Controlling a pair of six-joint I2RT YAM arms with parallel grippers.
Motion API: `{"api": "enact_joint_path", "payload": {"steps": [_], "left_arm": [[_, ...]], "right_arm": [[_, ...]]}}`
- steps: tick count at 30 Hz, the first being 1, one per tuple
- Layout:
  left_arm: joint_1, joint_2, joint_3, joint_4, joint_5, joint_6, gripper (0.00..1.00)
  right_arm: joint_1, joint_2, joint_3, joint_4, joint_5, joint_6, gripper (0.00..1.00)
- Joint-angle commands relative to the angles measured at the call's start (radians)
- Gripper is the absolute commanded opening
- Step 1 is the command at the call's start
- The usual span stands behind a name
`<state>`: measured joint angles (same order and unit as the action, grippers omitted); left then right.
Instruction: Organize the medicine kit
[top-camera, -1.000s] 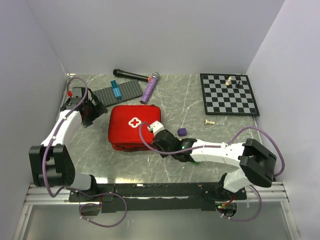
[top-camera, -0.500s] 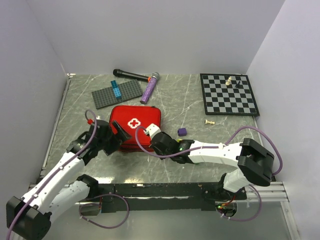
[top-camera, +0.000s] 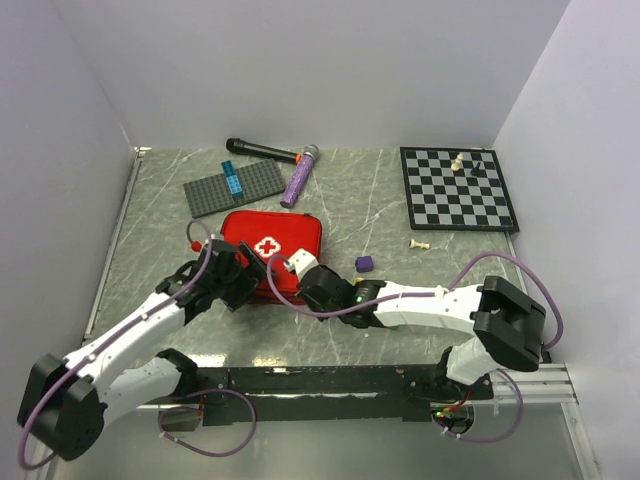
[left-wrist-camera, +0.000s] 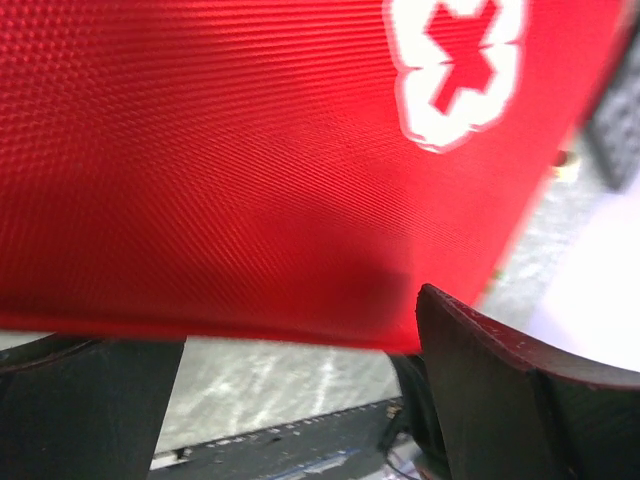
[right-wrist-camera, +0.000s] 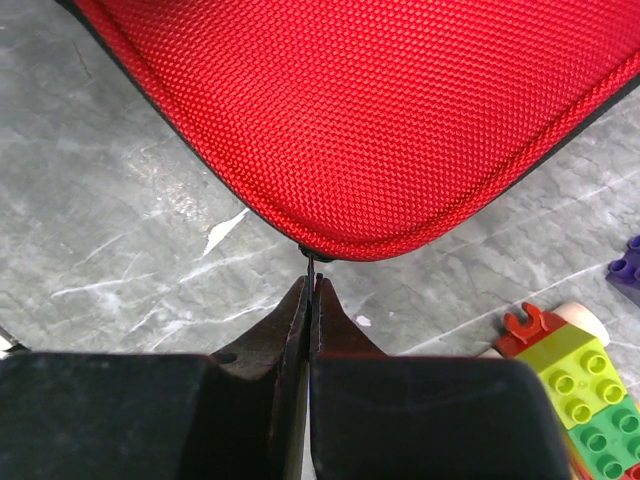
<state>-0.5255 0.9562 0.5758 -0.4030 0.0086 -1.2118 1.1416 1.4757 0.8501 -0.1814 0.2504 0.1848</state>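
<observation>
The medicine kit (top-camera: 270, 248) is a red zip case with a white cross, lying closed on the marble table. My right gripper (top-camera: 300, 274) is at its near corner. In the right wrist view the gripper (right-wrist-camera: 310, 287) is shut on the thin black zip pull (right-wrist-camera: 310, 268) under the kit's rounded corner (right-wrist-camera: 360, 120). My left gripper (top-camera: 236, 279) is at the kit's near left edge. In the left wrist view it (left-wrist-camera: 270, 325) is open, its dark fingers (left-wrist-camera: 500, 390) wide apart, with the kit's red edge (left-wrist-camera: 250, 200) between them.
A grey studded baseplate (top-camera: 236, 186) with a blue brick, a black microphone (top-camera: 262, 150) and a purple tube (top-camera: 299, 176) lie behind the kit. A chessboard (top-camera: 458, 190) is at the back right. A white pawn (top-camera: 420, 243), a purple brick (top-camera: 365, 264) and green-red bricks (right-wrist-camera: 575, 385) lie right of the kit.
My left arm has swung in from the far left to the kit's near left edge. My right gripper has shifted slightly left along the kit's front, still shut.
</observation>
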Motion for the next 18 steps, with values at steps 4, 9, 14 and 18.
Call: {"api": "enact_joint_path", "payload": {"steps": [4, 9, 14, 18], "left_arm": [[-0.002, 0.072, 0.018, -0.022, -0.117, 0.032, 0.91], [0.103, 0.053, 0.006, -0.054, -0.144, 0.133, 0.74], [0.199, 0.102, 0.022, -0.056, -0.107, 0.27, 0.28], [0.214, 0.174, 0.074, -0.086, -0.125, 0.353, 0.03]], "right_arm": [[0.072, 0.021, 0.079, 0.005, -0.016, -0.005, 0.0], [0.063, -0.012, 0.037, 0.002, 0.023, -0.037, 0.0], [-0.06, -0.089, -0.052, 0.01, -0.008, -0.053, 0.0], [-0.16, -0.092, -0.06, 0.0, 0.009, -0.006, 0.0]]}}
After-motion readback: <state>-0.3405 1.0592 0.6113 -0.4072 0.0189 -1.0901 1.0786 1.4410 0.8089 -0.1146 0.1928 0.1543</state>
